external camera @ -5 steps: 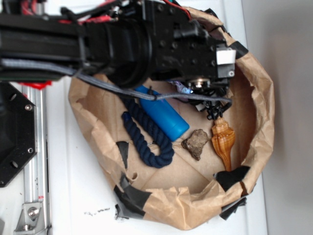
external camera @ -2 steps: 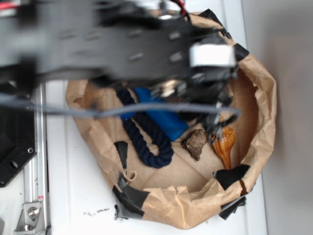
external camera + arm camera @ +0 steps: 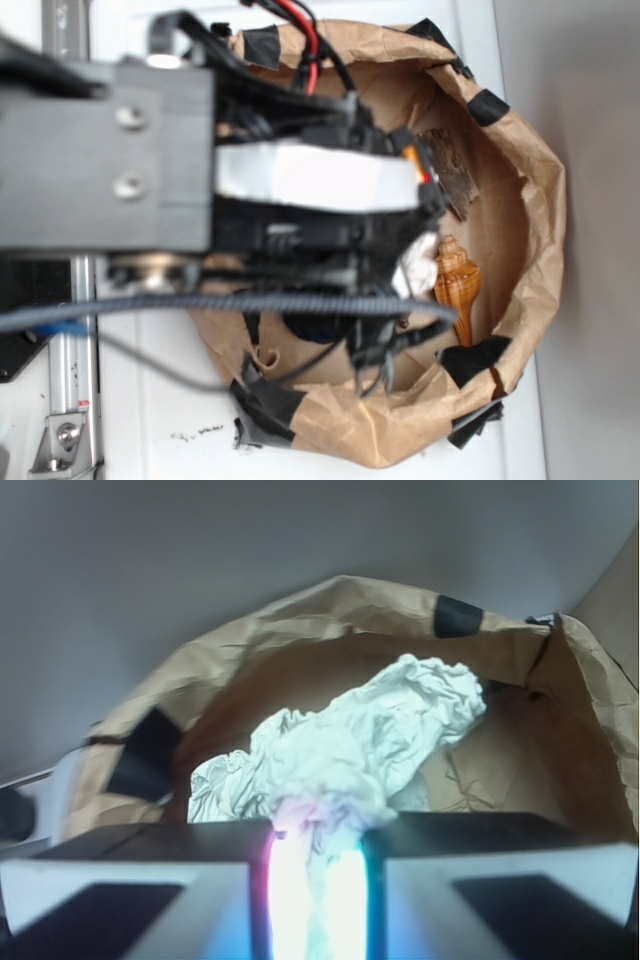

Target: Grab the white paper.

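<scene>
Hand pinches the white paper, a tail of it squeezed between the two pads at the bottom of the wrist view, the rest bulging forward above the brown paper bag. Change since a second ago: arm much closer to the exterior camera, now blurred and covering most of the bag, so the hand has risen; blue bottle and rock, visible then, are hidden behind it now. A white scrap shows at the arm's tip, just beside the orange shell, which has not moved. Judgement: grasp made and the lift under way, task close to done if the pinch holds. Risk: only a thin fold is gripped, so it could slip out. Edges: bag rim stands up all round, taped patches at intervals; wrist view shows the far wall near the paper. Open room lies straight up; sideways travel risks snagging the rim. White worktop lies outside the bag.
</scene>
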`<state>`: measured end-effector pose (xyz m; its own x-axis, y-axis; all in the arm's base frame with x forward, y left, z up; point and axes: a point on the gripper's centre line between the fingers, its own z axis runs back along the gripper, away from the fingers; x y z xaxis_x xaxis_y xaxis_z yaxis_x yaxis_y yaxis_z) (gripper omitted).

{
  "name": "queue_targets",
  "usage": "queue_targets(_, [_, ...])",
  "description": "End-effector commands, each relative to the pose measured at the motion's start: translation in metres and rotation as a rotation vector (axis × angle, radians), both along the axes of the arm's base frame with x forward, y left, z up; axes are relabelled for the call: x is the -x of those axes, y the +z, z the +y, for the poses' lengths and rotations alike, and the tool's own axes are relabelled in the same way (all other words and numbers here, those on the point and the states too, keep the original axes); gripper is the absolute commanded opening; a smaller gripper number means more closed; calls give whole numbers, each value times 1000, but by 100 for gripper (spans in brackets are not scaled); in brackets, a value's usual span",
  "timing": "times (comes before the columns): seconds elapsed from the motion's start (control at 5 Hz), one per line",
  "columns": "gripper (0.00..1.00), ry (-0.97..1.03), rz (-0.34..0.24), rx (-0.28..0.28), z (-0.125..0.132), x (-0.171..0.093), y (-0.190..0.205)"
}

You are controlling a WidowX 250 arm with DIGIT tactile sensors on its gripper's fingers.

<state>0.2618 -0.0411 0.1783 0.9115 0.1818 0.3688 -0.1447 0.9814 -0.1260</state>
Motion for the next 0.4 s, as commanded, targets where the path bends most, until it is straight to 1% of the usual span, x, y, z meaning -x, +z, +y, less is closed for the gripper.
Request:
queue_targets(0.0, [0, -198, -7, 44, 12, -1, 35])
queue_targets(0.2, [0, -153, 62, -8, 14, -4, 34])
